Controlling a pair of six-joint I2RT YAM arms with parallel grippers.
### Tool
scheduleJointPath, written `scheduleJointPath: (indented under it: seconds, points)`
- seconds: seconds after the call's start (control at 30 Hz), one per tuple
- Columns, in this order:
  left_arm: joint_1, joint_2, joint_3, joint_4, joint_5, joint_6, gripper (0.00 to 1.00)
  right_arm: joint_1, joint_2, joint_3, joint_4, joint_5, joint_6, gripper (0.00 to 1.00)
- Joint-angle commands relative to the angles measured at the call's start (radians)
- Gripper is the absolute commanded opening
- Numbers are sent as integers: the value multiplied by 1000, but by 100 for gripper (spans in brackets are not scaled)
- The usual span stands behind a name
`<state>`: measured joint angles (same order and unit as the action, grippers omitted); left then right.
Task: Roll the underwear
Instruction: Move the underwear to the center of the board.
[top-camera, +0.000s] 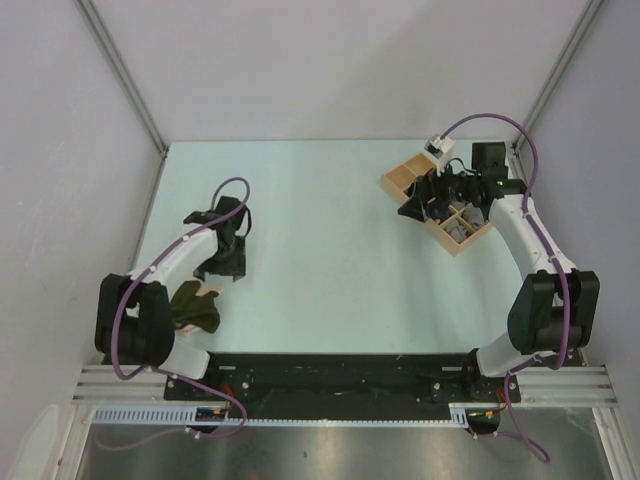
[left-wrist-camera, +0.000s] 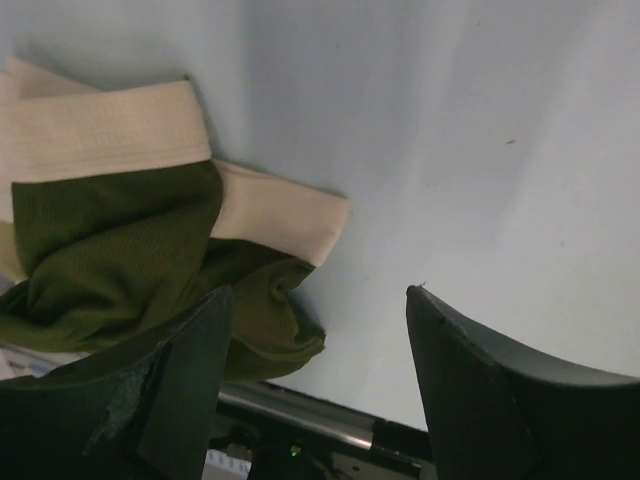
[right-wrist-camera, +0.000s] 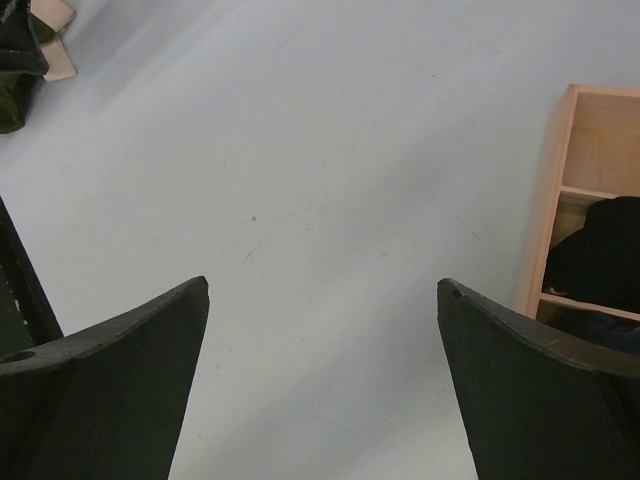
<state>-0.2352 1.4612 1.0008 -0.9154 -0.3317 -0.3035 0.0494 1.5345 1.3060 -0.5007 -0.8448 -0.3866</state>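
Step in hand: approach to 1 garment, before any rolling. Olive underwear (left-wrist-camera: 120, 260) with a pale beige waistband (left-wrist-camera: 100, 130) lies crumpled, not flat, on the table (top-camera: 320, 250) at its near left corner, close by the left arm's base. Left gripper (left-wrist-camera: 320, 300) hovers just beside it, jaws apart, nothing between them. Its left finger overlaps the cloth's lower edge in the wrist view; contact unclear from this angle. Right gripper (right-wrist-camera: 322, 290) is spread wide and empty over bare table, just beside the wooden tray (right-wrist-camera: 556, 200) at far right; 1 compartment holds a dark bundle.

Judgement: no roll begun on this piece. Next move calls for the left gripper to shift over the cloth, pinch the waistband or 1 edge, and draw it out flat toward table centre, within reach of both arms.
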Motion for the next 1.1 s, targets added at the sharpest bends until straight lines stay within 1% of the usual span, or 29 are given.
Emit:
scheduleJointPath:
  seconds: [0.0,0.13,0.17,0.3,0.4,0.43,0.47,0.5,0.6,0.63,0.73,0.77,0.8,0.83,0.97,1.03,1.07]
  points:
    - [-1,57,19,-62,-102,-19,75,10,-17,7,-2,-30,-21,100]
    - [0,132,15,-50,-79,-5,73,12,-20,7,-2,-27,-20,100]
    - [0,171,16,-51,-76,-2,70,12,-20,7,-2,-25,-21,100]
    - [2,257,16,-45,-67,7,67,10,-22,7,-2,-27,-24,100]
    - [2,239,21,-43,-89,3,49,12,-22,7,-6,-25,-29,100]
    - [2,223,22,-43,-96,1,35,10,-23,9,-7,-25,-31,100]
    - [2,205,22,-43,-99,-2,29,10,-24,7,-6,-25,-34,100]
    - [2,189,25,-45,-118,-3,17,12,-24,7,-9,-25,-37,100]
    - [2,91,47,-50,-125,-6,0,17,-22,9,-10,-25,-40,100]
    - [2,36,58,-60,-130,-9,0,20,-22,7,-9,-23,-40,99]
    - [0,-56,131,-80,-121,-5,0,21,-20,9,-12,-20,-41,100]
    - [0,-111,180,-95,-116,-3,0,21,-20,7,-13,-19,-43,100]
    - [0,-133,205,-105,-109,-2,0,24,-19,7,-12,-19,-43,100]
    - [0,-159,255,-109,-84,6,0,23,-20,9,-13,-19,-44,100]
    - [-9,-264,370,-99,2,47,0,30,-19,7,-15,-14,-46,100]
    - [-18,-280,445,-93,46,73,0,33,-17,9,-15,-11,-47,100]
    - [-24,-288,470,-85,115,82,0,35,-17,9,-15,-8,-49,100]
